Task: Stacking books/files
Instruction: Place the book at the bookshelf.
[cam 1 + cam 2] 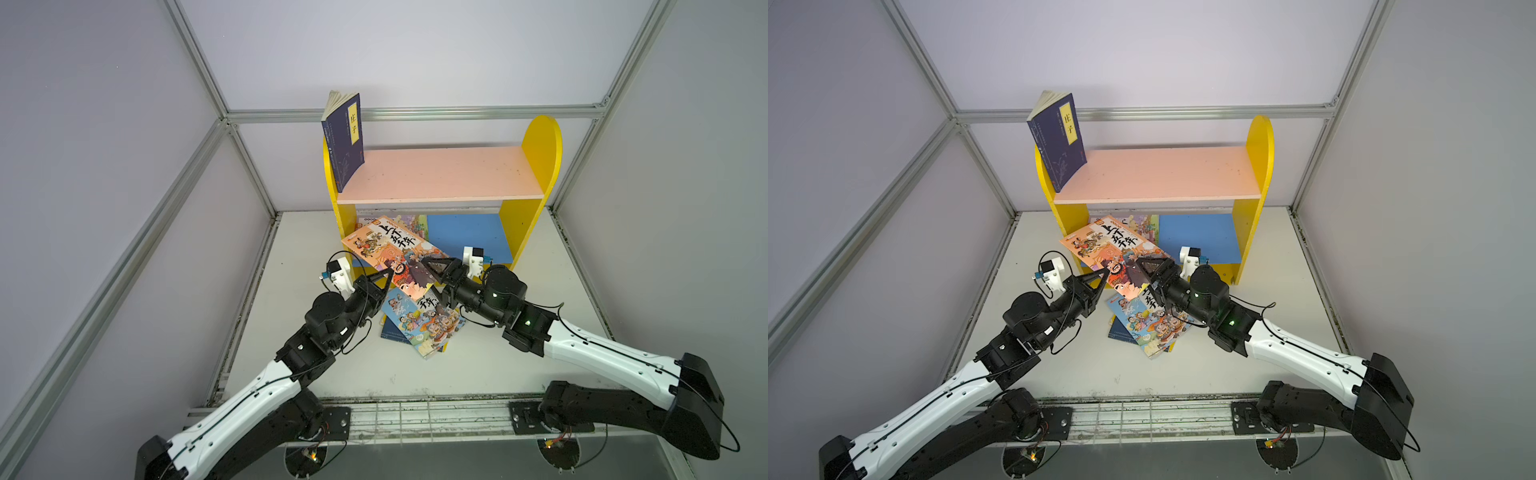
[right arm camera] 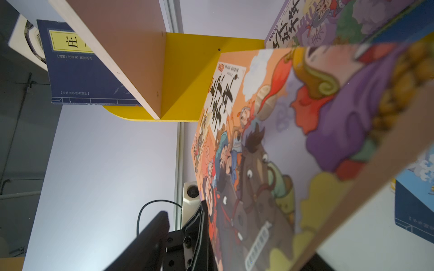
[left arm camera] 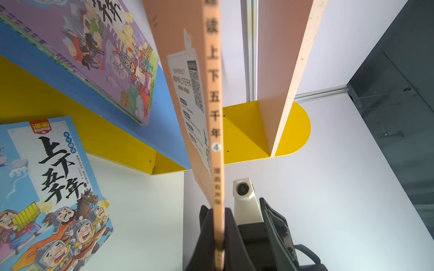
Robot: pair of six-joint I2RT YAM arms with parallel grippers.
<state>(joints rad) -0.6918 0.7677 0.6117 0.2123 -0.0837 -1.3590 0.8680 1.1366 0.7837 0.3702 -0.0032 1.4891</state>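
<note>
Orange book hangs tilted over the counter by the shelf; my left pincer pinches its spine; right pincer straddles the opposite edge, jaws spread, probably to share weight.

You see only a corner of the navy book under the blue book; the orange book hides most of the purple book.

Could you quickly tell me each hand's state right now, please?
Left hand: closed on the orange book's spine.
Right hand: open, at the same book, not gripping it.
</note>
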